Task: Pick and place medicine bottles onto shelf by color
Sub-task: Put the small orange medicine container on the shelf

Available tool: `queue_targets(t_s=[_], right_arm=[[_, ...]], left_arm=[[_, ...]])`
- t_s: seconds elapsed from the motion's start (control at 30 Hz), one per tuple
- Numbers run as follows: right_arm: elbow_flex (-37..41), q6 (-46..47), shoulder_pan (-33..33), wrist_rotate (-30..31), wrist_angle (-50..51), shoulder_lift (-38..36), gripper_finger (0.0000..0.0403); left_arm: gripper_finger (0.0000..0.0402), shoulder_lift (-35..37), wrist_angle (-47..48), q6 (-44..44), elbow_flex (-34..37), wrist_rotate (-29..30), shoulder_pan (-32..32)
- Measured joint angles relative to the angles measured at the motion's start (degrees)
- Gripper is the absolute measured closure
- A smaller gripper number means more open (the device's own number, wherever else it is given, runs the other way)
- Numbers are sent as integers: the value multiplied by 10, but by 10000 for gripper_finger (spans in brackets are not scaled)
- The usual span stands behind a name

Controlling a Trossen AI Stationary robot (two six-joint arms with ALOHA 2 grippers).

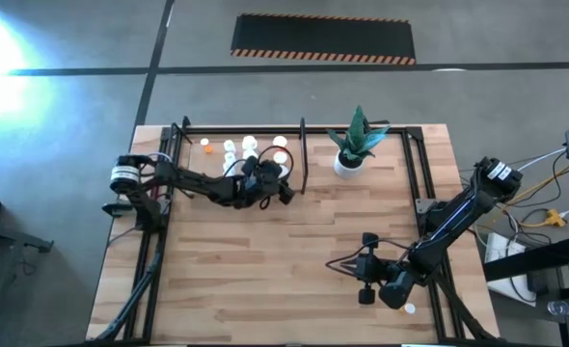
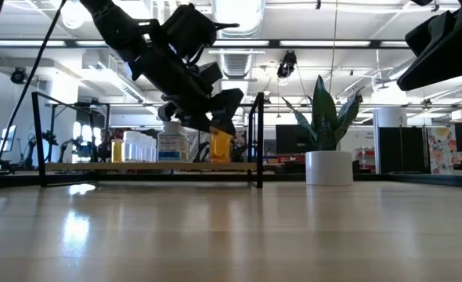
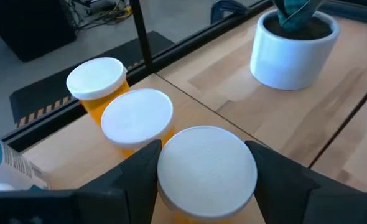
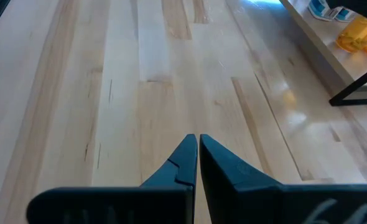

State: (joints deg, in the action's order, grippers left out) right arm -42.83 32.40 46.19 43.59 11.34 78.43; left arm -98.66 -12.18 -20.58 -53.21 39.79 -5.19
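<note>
Several medicine bottles stand on the shelf: white ones and orange ones with white caps. The shelf is a light board in a black tube frame with an upright divider bar. My left gripper reaches over the shelf's right end, beside the divider, shut on an orange white-capped bottle. My right gripper is shut and empty, low over the bare tabletop near the near right corner. My left gripper pinches the orange bottle between its two fingers, at the sides just under the white cap. It comes slanting down from above and from the table's left. The bottle is upright with its base at shelf-board level; whether it rests there I cannot tell.
A white pot with a green plant stands just right of the divider bar, close to the held bottle. Black frame tubes run along the table's left and right sides. Open tabletop lies in the middle and near part.
</note>
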Motion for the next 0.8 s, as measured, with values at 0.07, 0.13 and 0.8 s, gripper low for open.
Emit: queue_targets(t_s=[0.07,0.13,0.8], right_arm=[[0,0,0,0,0,0,394],[0,0,0,0,0,0,394],[0,0,0,0,0,0,394]], left_arm=[[195,-4,-3,2,0,1,-1],[193,-8,-3,4,0,3,-2],[156,-7,-2,18,-1,-6,-9]])
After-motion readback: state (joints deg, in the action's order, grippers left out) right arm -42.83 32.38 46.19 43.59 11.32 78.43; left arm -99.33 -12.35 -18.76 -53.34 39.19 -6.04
